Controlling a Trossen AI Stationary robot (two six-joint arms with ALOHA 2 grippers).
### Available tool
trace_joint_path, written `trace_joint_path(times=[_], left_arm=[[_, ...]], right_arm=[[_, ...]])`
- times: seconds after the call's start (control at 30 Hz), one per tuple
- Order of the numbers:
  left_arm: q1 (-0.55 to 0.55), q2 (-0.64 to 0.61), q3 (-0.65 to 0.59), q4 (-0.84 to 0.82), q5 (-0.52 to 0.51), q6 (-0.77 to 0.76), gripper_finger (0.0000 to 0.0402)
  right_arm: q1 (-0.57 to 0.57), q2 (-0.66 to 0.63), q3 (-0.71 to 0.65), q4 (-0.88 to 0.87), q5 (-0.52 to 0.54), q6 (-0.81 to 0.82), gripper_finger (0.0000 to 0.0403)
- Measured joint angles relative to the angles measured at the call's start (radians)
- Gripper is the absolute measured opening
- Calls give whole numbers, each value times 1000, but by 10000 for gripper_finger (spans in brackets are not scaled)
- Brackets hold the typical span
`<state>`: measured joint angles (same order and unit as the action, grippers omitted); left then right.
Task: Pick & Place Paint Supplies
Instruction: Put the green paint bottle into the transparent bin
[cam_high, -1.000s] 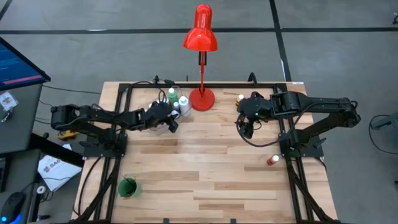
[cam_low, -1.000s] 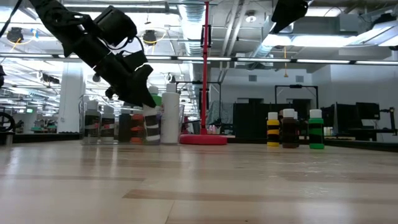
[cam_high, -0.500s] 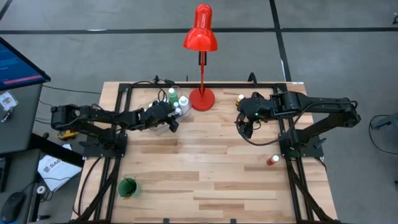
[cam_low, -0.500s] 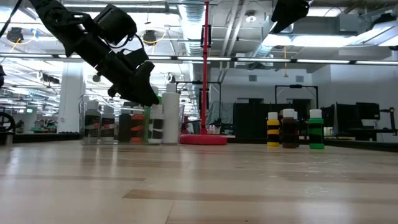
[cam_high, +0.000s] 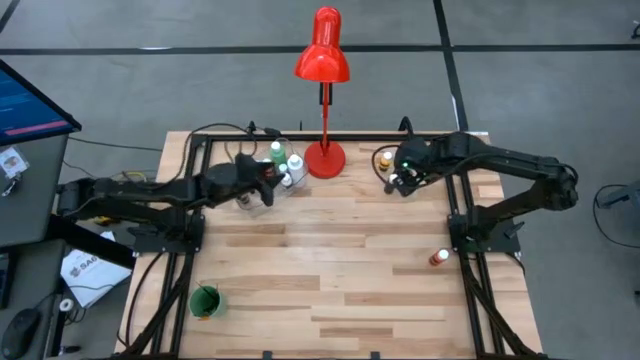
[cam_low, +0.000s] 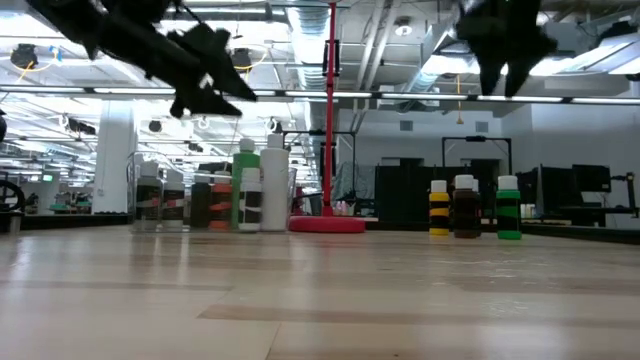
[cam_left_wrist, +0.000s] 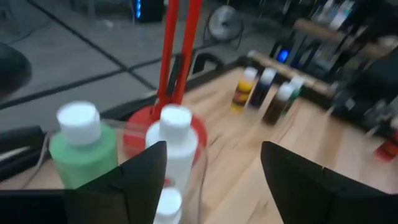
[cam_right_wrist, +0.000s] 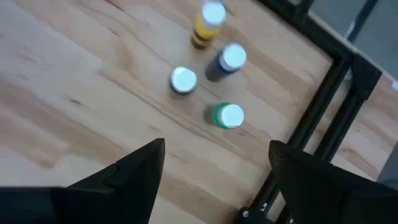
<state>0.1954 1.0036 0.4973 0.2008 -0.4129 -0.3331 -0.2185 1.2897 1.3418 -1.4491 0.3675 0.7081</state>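
Paint bottles stand upright in two groups near the table's far edge. The left group, beside the red lamp's base, has a green bottle (cam_left_wrist: 84, 146), a tall white one (cam_left_wrist: 177, 140) and a small white-capped one (cam_low: 252, 200). They stand in a clear container (cam_high: 258, 196). My left gripper (cam_low: 222, 95) hangs open above and just short of them, holding nothing. The right group has a yellow bottle (cam_right_wrist: 207, 26), a dark one (cam_right_wrist: 226, 62), a white-capped one (cam_right_wrist: 183, 81) and a green one (cam_right_wrist: 225, 116). My right gripper (cam_right_wrist: 216, 144) is open high above this group, pointing down. Brushes show in the green cup.
The tall red desk lamp (cam_high: 323, 60) stands at the far middle, with its base (cam_high: 325, 158) between the two bottle groups. A lone orange bottle (cam_high: 438, 258) stands by the right arm's frame. A green cup (cam_high: 205, 300) sits near the front left. Bare wood fills the table's middle.
My left gripper has opened and let go of the small white-capped bottle, which stays standing among the left group. It has then risen clear. My right gripper has swung toward the far edge, over the right bottle group, and tipped downward.
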Motion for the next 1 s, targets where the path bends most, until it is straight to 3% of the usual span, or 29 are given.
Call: trace_joint_path(times=[0.23, 0.57, 0.73, 1.0], left_arm=[[-11, -153, 0, 6, -1, -14, 257], [-11, -230, 0, 0, -1, -15, 253], [-11, -230, 0, 1, -1, -15, 253], [-11, -230, 0, 1, -6, -15, 250]], right_arm=[[-27, -140, -313, 245, -8, -50, 283], [22, -365, -679, 500, -27, 75, 283], [17, -361, -844, 710, -23, 79, 283], [-22, -294, -965, 935, 119, 79, 283]])
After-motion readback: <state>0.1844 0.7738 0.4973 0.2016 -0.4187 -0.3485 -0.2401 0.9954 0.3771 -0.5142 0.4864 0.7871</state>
